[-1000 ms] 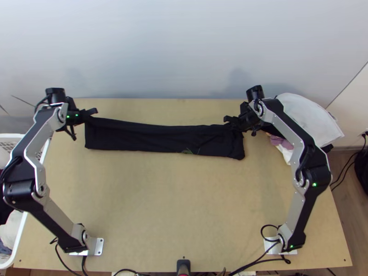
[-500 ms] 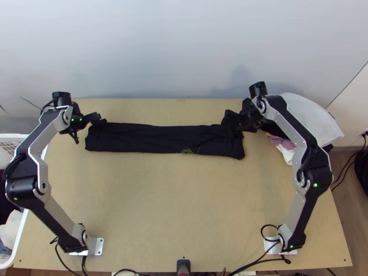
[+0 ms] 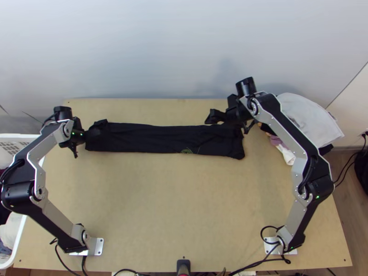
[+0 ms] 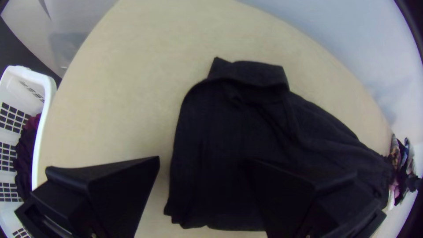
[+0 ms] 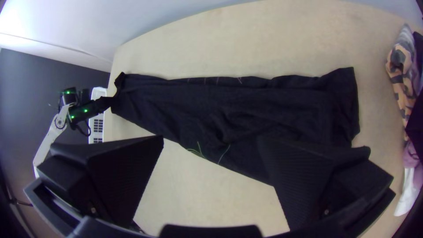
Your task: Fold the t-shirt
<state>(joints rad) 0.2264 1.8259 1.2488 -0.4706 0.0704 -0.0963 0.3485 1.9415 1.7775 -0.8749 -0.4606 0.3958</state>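
The black t-shirt [image 3: 161,138] lies in a long narrow folded strip across the far part of the table, a thin green print at its near edge. In the top view my left gripper [image 3: 90,134] is at the strip's left end; in its wrist view the left gripper [image 4: 202,163] stands open over that end, where a small flap of cloth sticks out. My right gripper [image 3: 215,117] is above the strip's right part in the top view. Its wrist view has the right gripper [image 5: 211,141] open, with the t-shirt [image 5: 211,105] below and beyond the fingers.
A white basket [image 3: 19,239] with clothes stands at the table's left side. At the far right are a white bag [image 3: 308,120] and a pile of mixed clothes [image 3: 284,149]. A wall rises behind the table's far edge. Bare table [image 3: 175,202] lies between the arms.
My left gripper has let go of the strip's left end and moved nearer the table's near side. My right gripper has shifted left and slightly farther back. The cloth's left end has settled.
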